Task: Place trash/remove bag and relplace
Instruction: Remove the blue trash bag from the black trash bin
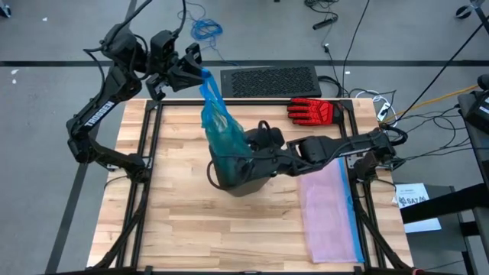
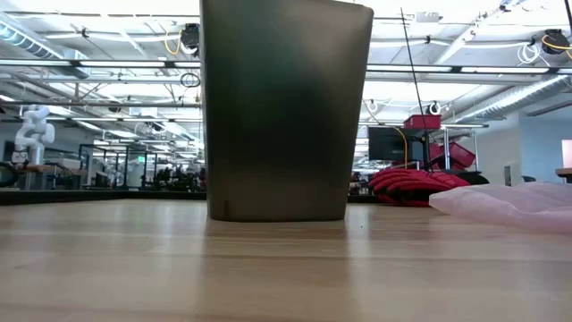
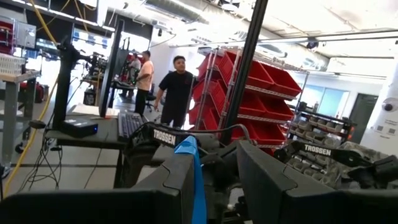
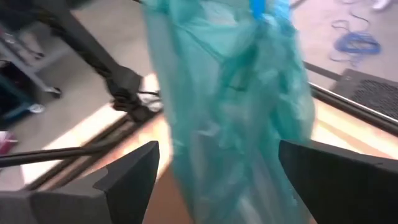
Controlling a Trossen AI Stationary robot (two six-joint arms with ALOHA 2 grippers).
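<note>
The teal bag (image 1: 219, 126) stretches up from the dark grey bin (image 1: 238, 177), which stands on its base mid-table (image 2: 284, 116). The bag's blue drawstring tie (image 1: 205, 79) reaches my left gripper (image 1: 197, 70), held high over the table's far left edge with its fingers apart. My right gripper (image 1: 254, 142) is open above the bin's rim, beside the bag. In the right wrist view the bag (image 4: 233, 106) hangs ahead between its two spread fingers, untouched as far as I can see. The trash is out of view. My left gripper has the blue drawstring tie (image 3: 196, 177) lying against the inner side of one finger (image 3: 177, 180); the other finger (image 3: 261, 174) stands apart from it. The fingers point about level. The bag hangs below the tie, its lower end in the bin.
A red-and-black glove (image 1: 313, 111) lies at the far right of the table and a pale pink bag (image 1: 330, 210) at the near right. Beyond the far edge lie a black mat (image 1: 269, 80) and blue cable (image 1: 205, 29). People stand in the room behind (image 3: 177, 90).
</note>
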